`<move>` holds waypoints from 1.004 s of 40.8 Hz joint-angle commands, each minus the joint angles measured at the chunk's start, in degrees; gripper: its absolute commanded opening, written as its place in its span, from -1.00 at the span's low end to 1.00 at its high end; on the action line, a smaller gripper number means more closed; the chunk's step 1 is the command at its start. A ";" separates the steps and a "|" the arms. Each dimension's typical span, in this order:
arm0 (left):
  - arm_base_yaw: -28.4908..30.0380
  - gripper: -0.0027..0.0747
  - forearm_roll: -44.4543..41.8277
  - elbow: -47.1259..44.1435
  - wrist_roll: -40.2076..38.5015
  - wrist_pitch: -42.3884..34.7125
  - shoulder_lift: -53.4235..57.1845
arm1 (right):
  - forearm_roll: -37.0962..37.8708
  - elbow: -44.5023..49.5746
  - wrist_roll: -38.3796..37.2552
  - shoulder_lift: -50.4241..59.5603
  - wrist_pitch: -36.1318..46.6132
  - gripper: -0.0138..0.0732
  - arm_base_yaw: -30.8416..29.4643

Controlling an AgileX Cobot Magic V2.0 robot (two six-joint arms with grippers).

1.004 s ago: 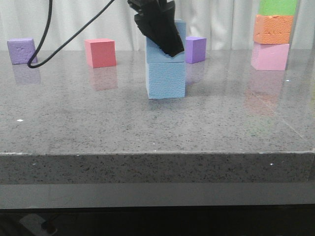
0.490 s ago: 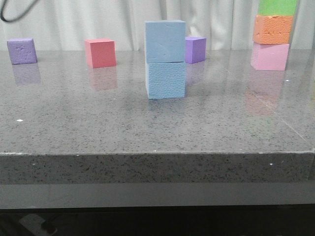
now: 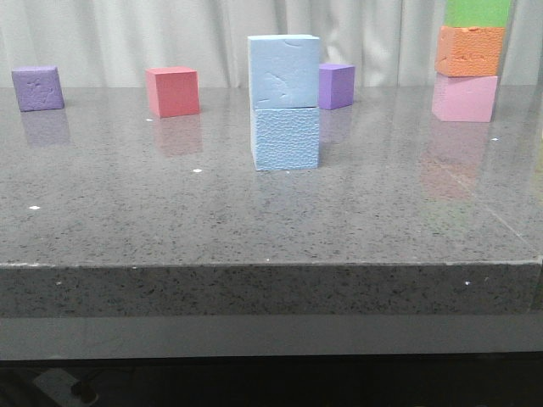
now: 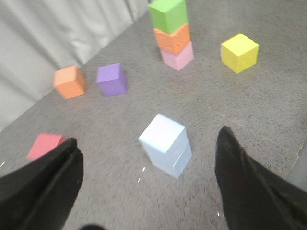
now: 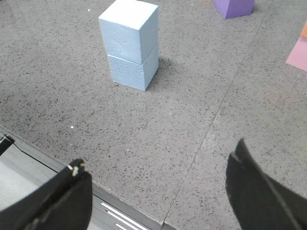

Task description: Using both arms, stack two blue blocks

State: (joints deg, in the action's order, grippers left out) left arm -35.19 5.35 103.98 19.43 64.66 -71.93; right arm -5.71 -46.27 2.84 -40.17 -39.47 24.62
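Observation:
Two pale blue blocks stand stacked mid-table: the upper block (image 3: 284,71) rests squarely on the lower block (image 3: 286,138). The same stack shows as upper block (image 5: 129,30) on lower block (image 5: 133,72) in the right wrist view, and as a blurred pale blue stack (image 4: 165,151) in the left wrist view. No arm appears in the front view. My left gripper (image 4: 148,158) is open, high above the table and apart from the stack. My right gripper (image 5: 158,167) is open over the table's front edge, well short of the stack.
A red cube (image 3: 173,91) and a purple cube (image 3: 37,88) sit at back left, another purple cube (image 3: 337,86) behind the stack. A green-orange-pink tower (image 3: 469,61) stands at back right. The left wrist view also shows a yellow cube (image 4: 239,52) and an orange cube (image 4: 70,82).
A few seconds ago a black gripper was at the upper blue block; it has since let go and left the front view. The stack stays standing.

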 commanded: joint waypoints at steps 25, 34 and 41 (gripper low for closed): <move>0.10 0.38 -5.35 -46.63 -23.77 -11.61 36.73 | -0.33 -1.35 0.42 0.19 3.75 0.66 -0.34; 0.10 0.38 -4.86 -56.97 -23.77 -24.01 38.15 | -0.33 -1.35 0.42 0.14 3.92 0.66 -0.34; 0.10 0.27 -4.86 -57.68 -23.77 -25.49 38.04 | -0.33 -1.35 0.36 0.10 3.60 0.66 -0.34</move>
State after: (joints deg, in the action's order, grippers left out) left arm -35.19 0.00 44.89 -3.85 45.12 -33.68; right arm -5.71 -46.27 2.84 -40.17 -39.47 24.62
